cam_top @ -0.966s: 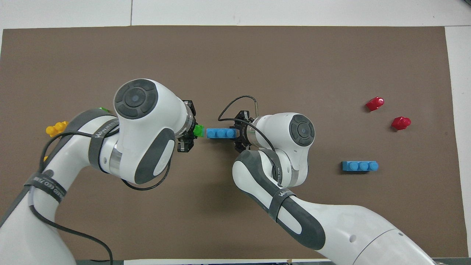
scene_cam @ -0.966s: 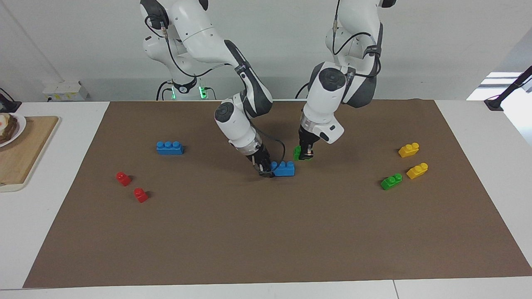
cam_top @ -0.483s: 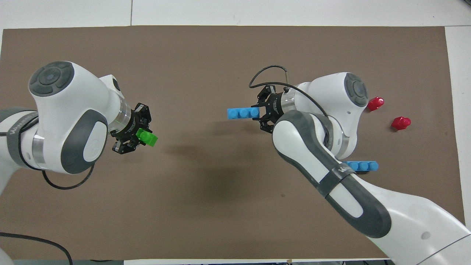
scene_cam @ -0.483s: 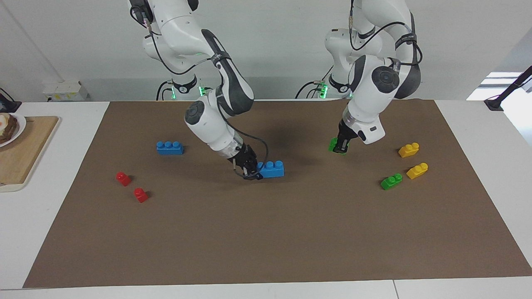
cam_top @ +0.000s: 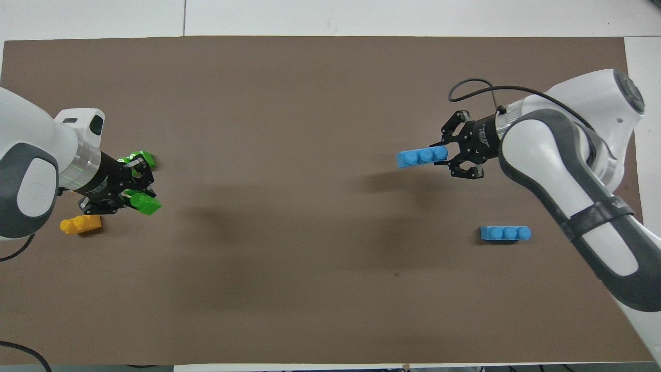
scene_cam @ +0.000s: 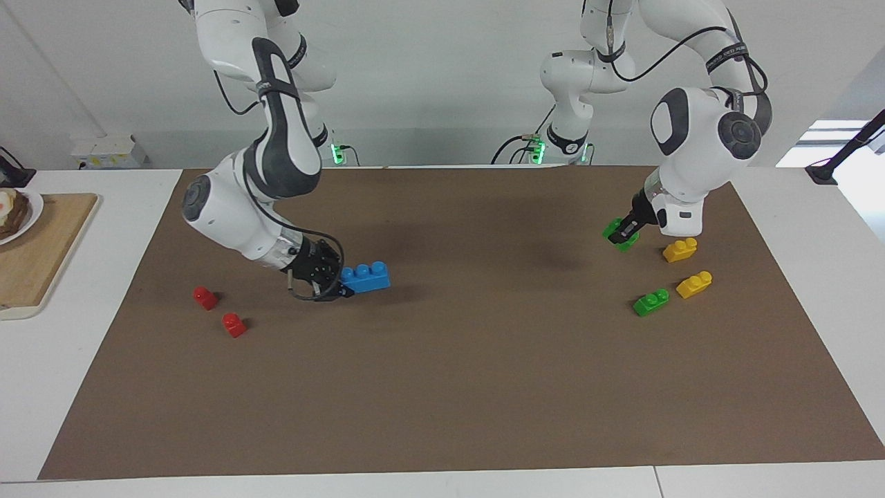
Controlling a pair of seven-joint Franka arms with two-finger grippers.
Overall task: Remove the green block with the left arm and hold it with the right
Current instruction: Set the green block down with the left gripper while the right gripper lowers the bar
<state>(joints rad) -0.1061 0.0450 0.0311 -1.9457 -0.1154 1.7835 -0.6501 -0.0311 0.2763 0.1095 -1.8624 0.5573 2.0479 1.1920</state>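
green block (scene_cam: 614, 229) (cam_top: 143, 202), tilted, held aloft

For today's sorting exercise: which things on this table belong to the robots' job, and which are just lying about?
In the job: green block in left claw; blue brick in right claw.

Also in the job: second green block, two yellow bricks, two red blocks, other blue brick.

Lying about: board and plate of food.
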